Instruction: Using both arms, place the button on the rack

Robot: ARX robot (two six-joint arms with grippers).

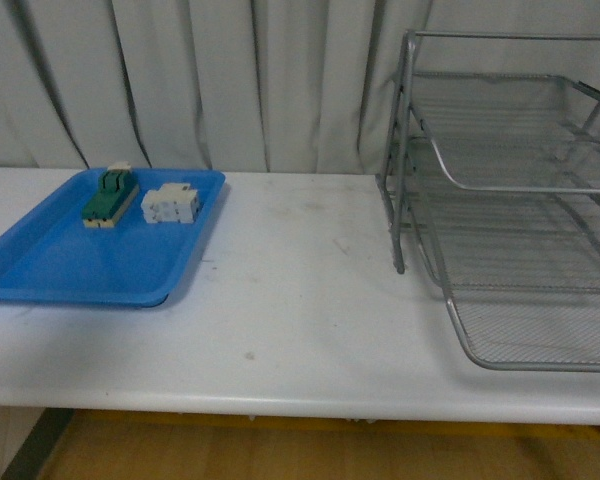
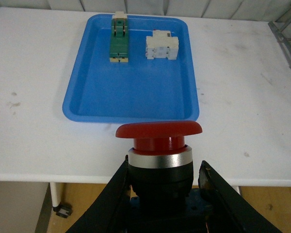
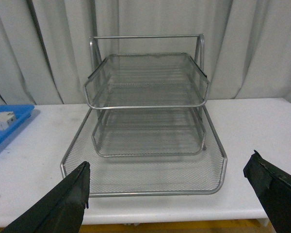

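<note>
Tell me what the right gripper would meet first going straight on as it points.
Most likely the rack, at its lowest tier's front rim; the open right gripper faces it squarely. Depth and height are unclear.

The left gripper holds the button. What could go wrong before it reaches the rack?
1. The left gripper grips the button only low on its dark body, under the wide red cap; it might tilt or slip in a handover.
2. The right gripper stands wide open facing the rack; a misaligned pass could drop the button.
3. The rack's tiers sit close together, so a gripper might strike a wire rim.
</note>
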